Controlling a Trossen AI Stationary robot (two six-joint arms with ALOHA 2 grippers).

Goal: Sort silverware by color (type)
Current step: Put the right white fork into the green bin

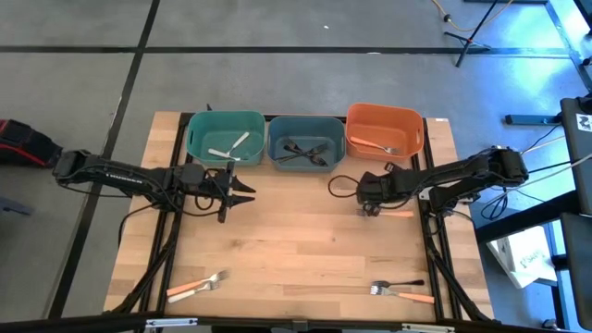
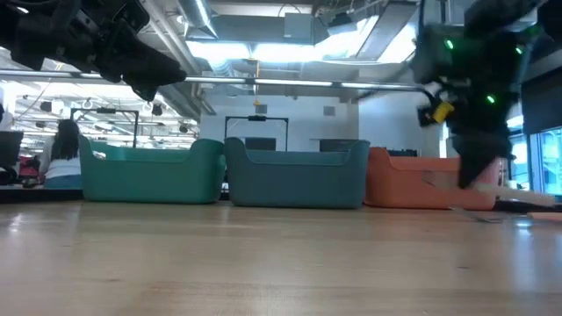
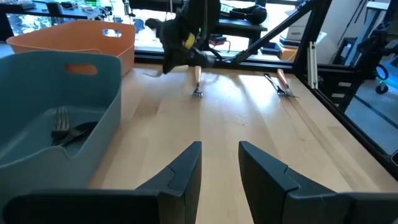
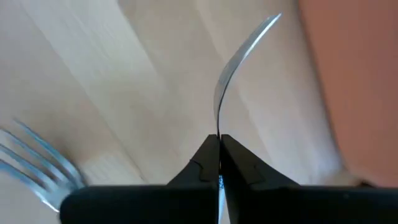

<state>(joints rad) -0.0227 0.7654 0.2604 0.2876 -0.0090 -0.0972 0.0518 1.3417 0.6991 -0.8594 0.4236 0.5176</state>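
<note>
Orange forks: one in orange bin point(image 1: 385, 129), one on table by right tool point(image 1: 372, 209).

You can't see the right gripper point(image 1: 370, 209) fingertips from above; its own body covers them, and only the handle end of the orange-handled fork point(image 1: 400, 214) pokes out beside it. Right wrist view: that fork point(image 4: 37, 177) is cut by the frame edge, tines only, handle out of view. The clamped thin metal strip point(image 4: 233, 68) is too close-up for you to identify. Low view: right arm is a dark blur, and bin contents are hidden behind the bin walls point(image 2: 294, 180).
</note>
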